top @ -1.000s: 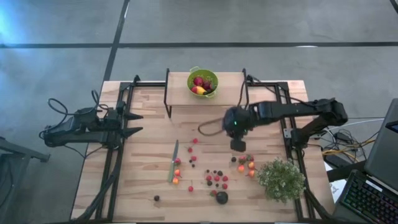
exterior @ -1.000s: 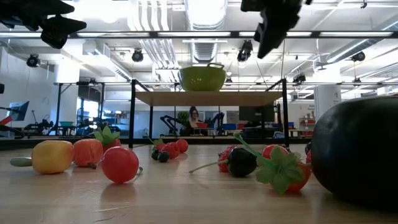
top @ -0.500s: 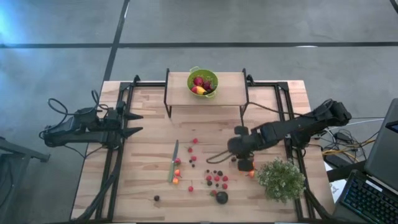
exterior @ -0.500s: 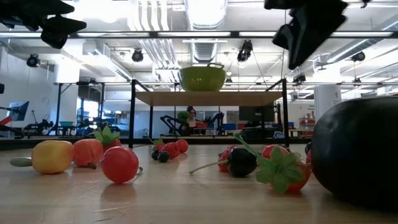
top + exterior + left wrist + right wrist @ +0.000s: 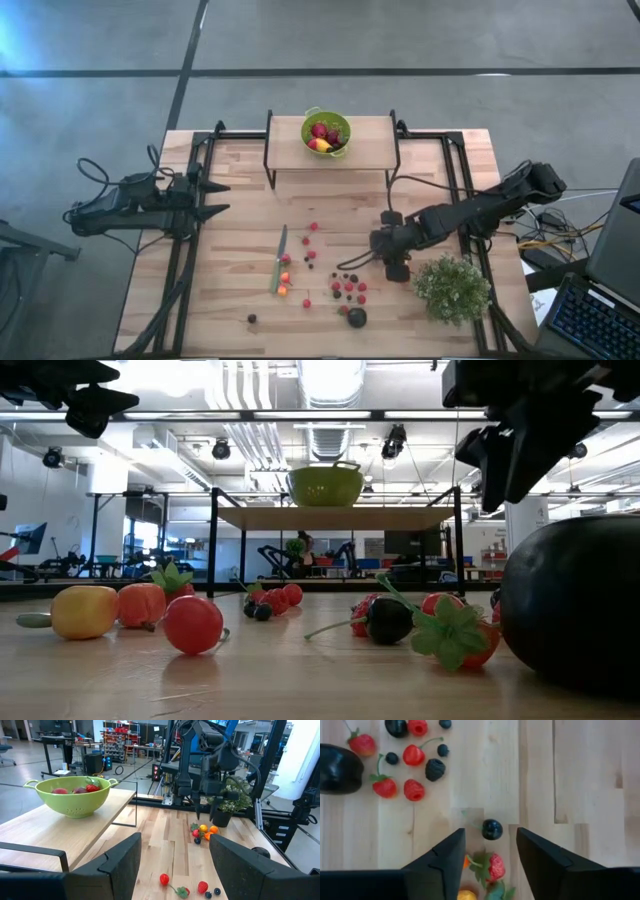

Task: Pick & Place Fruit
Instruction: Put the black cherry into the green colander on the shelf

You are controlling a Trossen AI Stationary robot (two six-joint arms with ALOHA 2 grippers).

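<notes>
A: Strawberry (image 5: 495, 866) on the bench (image 5: 580, 775) beside a dark berry (image 5: 492, 829), under the right pincer (image 5: 487, 851), fingers spread and empty.
B: Soft, light; grip the body, not the leaves. Left pincer (image 5: 218, 199) parked at the bench edge, open.

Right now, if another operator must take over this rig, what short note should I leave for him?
Right gripper: open, pointing down over a small cluster of fruit beside the potted plant, holding nothing. A dark berry and a strawberry lie between its fingers' line.
Left gripper: open, waiting over the table's left edge.
Done: a few pieces already lie in the green colander on the raised shelf.
Left: most fruit is scattered on the table, including the big dark round one. The knife lies among them.
</notes>
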